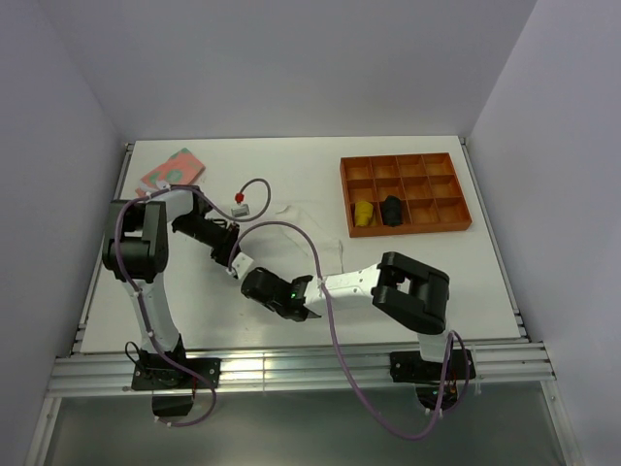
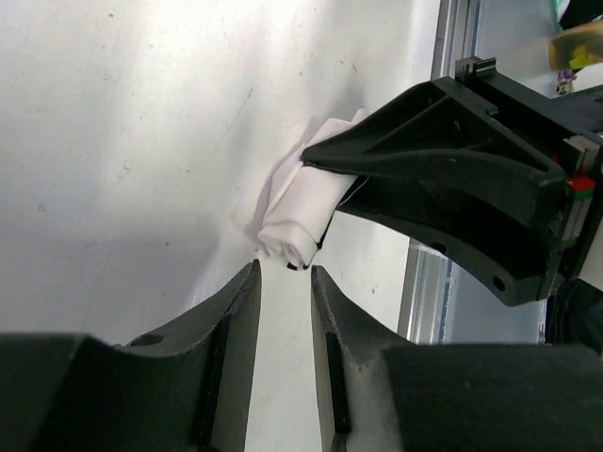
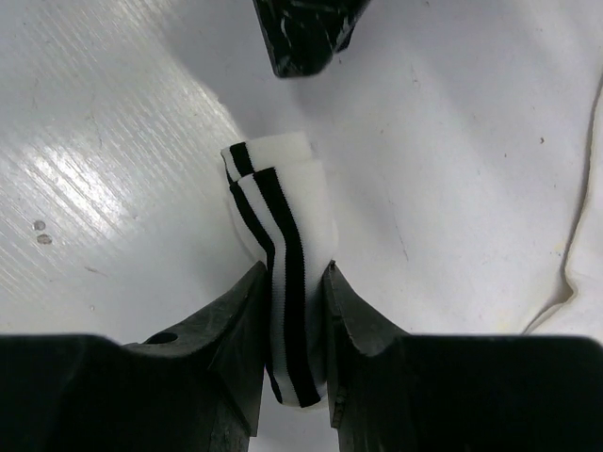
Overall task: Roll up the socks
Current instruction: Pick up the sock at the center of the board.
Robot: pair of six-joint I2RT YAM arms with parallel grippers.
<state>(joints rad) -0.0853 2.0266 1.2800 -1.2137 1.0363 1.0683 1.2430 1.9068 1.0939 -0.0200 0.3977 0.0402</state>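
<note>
A rolled white sock with thin black stripes (image 3: 287, 235) is clamped between my right gripper's (image 3: 292, 278) fingers, just above the table. In the left wrist view the same roll (image 2: 297, 212) lies just beyond my left gripper (image 2: 285, 273), which is open and empty with its tips almost at the roll's end. My right gripper's fingers (image 2: 443, 160) reach over it from the right. In the top view both grippers meet left of centre, left (image 1: 233, 262) and right (image 1: 250, 282); the roll is hidden there. A plain white sock (image 1: 312, 225) lies flat behind them; its edge shows in the right wrist view (image 3: 584, 311).
An orange divided tray (image 1: 447, 189) at the back right holds a yellow item (image 1: 362, 213) and a black item (image 1: 391, 210). A pink and green cloth (image 1: 173, 170) lies at the back left. The small grey and red part (image 1: 241, 202) on a cable is my left arm's wrist camera.
</note>
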